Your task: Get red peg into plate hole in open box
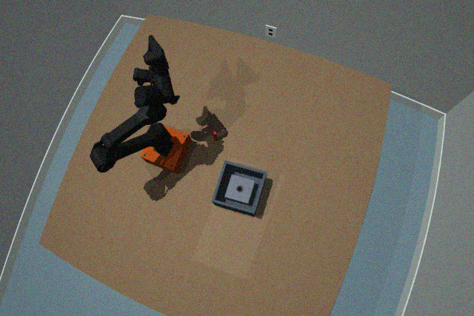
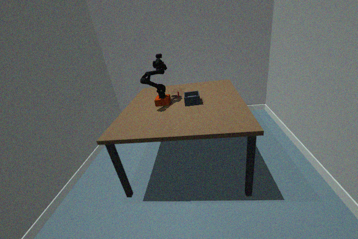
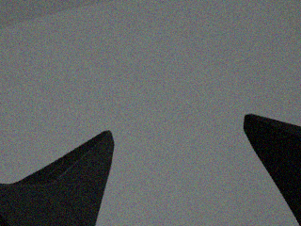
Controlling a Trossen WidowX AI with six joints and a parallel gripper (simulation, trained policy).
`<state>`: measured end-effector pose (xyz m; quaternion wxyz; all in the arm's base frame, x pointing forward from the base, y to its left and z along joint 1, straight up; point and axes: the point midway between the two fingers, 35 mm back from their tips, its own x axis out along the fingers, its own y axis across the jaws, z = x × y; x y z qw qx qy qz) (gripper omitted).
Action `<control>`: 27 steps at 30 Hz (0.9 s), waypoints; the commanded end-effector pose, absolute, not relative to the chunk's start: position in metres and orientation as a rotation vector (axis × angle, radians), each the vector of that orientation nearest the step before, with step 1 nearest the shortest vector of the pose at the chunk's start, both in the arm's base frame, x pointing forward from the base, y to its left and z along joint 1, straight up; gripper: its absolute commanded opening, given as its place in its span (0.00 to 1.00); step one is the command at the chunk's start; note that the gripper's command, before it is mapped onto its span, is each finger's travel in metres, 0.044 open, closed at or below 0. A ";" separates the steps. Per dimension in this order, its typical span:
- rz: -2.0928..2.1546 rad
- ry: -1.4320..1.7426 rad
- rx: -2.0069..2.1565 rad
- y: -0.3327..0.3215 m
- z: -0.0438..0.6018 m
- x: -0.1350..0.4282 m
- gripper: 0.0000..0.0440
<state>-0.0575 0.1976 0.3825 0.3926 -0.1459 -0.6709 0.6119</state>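
See an orange base [image 1: 149, 158] [image 2: 161, 102] on one side and the open box [image 1: 260, 193] [image 2: 192, 101] on the other, with a pale, holed plate [image 1: 246, 194] inside. Between them on the desk [image 1: 306, 132] [image 2: 179, 126], find the red peg [image 1: 215, 135] [image 2: 178, 94], outside the box, long axis vertical. Note the hand [image 1: 164, 68] [image 2: 159, 61] [image 3: 178, 129] spread wide, well apart from the peg.
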 end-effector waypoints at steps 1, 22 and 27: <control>1.555 -1.666 -0.362 0.199 0.385 -0.054 0.94; 1.534 -0.891 -0.169 0.237 0.400 0.031 1.00; 1.498 -0.716 -0.114 0.243 0.394 0.053 1.00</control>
